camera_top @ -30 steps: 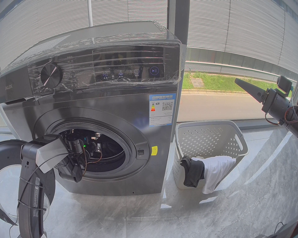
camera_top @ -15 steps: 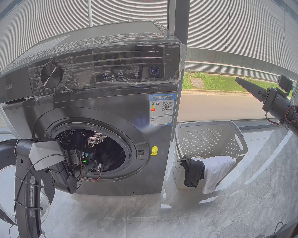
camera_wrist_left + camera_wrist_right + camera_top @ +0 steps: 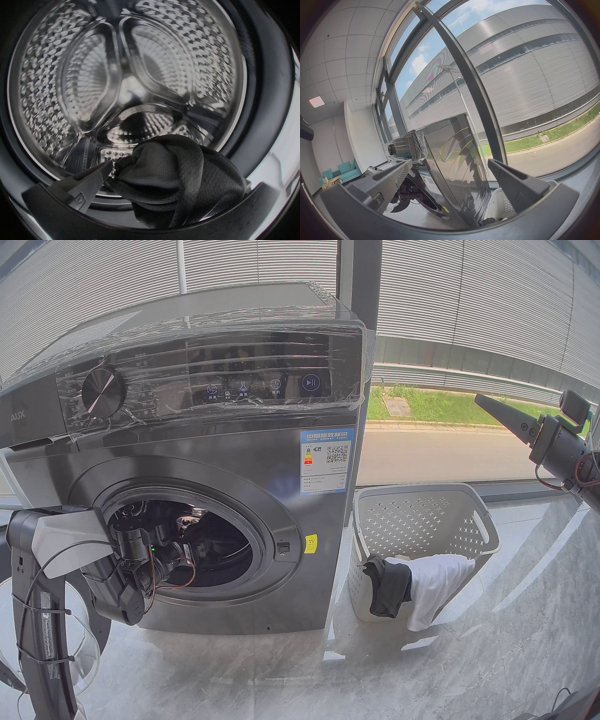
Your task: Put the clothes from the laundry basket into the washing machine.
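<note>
The grey washing machine (image 3: pixel 250 459) stands with its door swung open, and my left gripper (image 3: pixel 181 552) is at the mouth of its drum. In the left wrist view the left gripper (image 3: pixel 150 168) is open. A black garment (image 3: pixel 178 175) lies at the drum's front lip, touching one finger (image 3: pixel 90 184) and covering the other. The white laundry basket (image 3: pixel 425 488) stands to the machine's right. A second black garment (image 3: pixel 389 587) and a white garment (image 3: pixel 437 587) hang over its front rim. My right gripper (image 3: pixel 494 410) is held high above and to the right of the basket, and the right gripper (image 3: pixel 448 164) is open and holds nothing.
The machine's round door (image 3: pixel 19 615) hangs open at the far left, behind my left arm. A window wall runs behind the machine and basket. Pale marble floor (image 3: pixel 375 671) lies open in front of both.
My left arm has drawn back to the left. The right arm has barely shifted. The garments on the basket lie as before.
</note>
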{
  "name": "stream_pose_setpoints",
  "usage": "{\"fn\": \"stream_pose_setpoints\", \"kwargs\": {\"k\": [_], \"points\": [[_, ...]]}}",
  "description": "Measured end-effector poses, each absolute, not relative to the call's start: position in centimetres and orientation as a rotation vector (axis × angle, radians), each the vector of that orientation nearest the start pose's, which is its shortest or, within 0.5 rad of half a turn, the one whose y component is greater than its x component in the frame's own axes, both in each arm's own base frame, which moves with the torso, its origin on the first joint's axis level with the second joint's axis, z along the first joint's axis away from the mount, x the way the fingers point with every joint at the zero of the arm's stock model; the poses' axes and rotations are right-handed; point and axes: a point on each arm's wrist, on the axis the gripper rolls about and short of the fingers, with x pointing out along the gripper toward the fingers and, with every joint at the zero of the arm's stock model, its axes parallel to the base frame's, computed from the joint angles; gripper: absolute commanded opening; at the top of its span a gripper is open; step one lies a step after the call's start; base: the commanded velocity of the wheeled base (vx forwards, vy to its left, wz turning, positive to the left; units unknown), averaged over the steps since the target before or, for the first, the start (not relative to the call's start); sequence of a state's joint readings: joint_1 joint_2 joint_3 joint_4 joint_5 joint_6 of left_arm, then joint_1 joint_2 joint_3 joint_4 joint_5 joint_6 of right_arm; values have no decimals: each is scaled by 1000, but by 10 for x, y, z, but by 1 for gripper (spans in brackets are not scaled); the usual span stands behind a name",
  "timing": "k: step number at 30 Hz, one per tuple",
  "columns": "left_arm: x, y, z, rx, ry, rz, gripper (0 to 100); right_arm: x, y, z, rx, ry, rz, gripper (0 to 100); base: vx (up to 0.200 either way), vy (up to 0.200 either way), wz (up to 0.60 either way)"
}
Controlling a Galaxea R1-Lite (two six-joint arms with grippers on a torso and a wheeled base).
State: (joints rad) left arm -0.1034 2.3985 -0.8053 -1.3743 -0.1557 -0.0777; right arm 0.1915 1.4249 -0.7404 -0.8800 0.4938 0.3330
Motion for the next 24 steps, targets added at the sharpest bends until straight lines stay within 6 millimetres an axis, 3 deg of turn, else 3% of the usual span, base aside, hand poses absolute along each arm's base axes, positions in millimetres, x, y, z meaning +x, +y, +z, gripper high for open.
{"fn": "stream_pose_setpoints", "kwargs": {"k": [6,12,19,24], "points": [[392,-66,15,-327,207,-189,100,231,56,264,289,-81,709,100,0,0,0],[395,-98,28,-382,144,-240,100,231,56,264,289,-82,709,100,0,0,0],[417,-108,45,-413,14,-230,100,230,55,264,290,-82,708,100,0,0,0],[430,-105,44,-423,-32,-172,100,230,55,264,290,-83,708,100,0,0,0]]}}
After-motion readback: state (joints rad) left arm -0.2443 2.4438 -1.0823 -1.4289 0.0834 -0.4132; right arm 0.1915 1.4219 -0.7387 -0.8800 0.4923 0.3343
